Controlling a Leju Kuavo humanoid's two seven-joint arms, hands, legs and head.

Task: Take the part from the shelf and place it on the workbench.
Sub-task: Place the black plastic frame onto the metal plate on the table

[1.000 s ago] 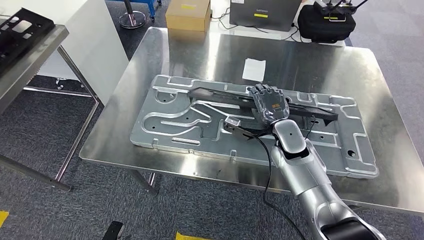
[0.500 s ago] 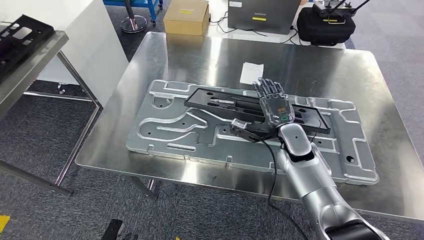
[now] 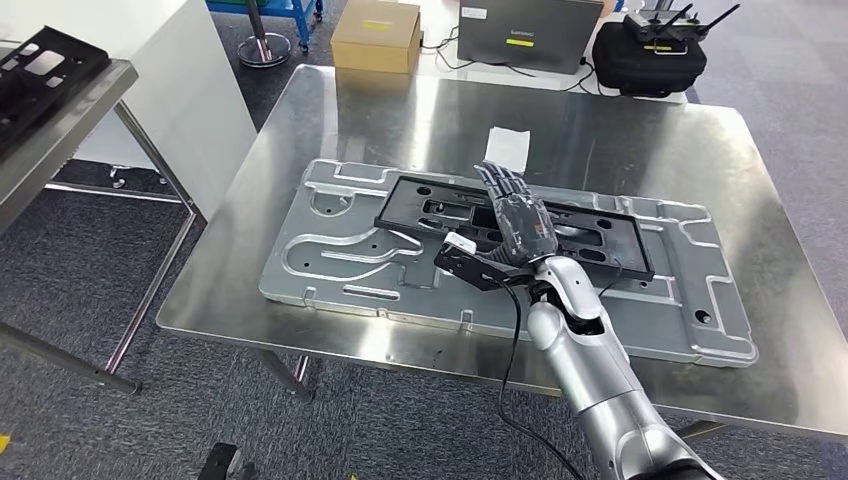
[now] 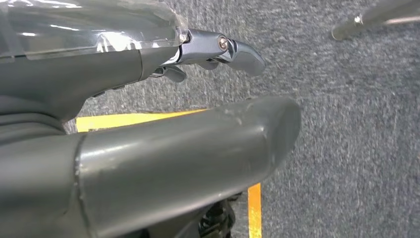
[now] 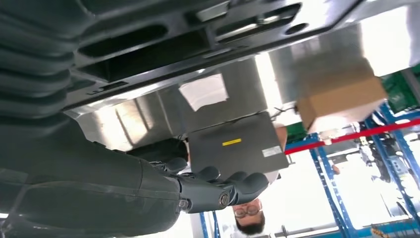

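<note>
While our right hand (image 3: 520, 222) lies flat with straight fingers above the black part (image 3: 600, 225), gripping nothing, we judge the part already rests on the grey plate (image 3: 330, 250) on the desk (image 3: 620, 130). We should lift straight up, so no finger catches the part's openings. Above and behind the hand is free room. Our left hand (image 4: 148, 124) hangs, holding nothing.

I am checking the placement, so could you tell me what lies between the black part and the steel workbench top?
In the head view, the black part rests on a large silver metal plate, which lies flat on the workbench.
</note>
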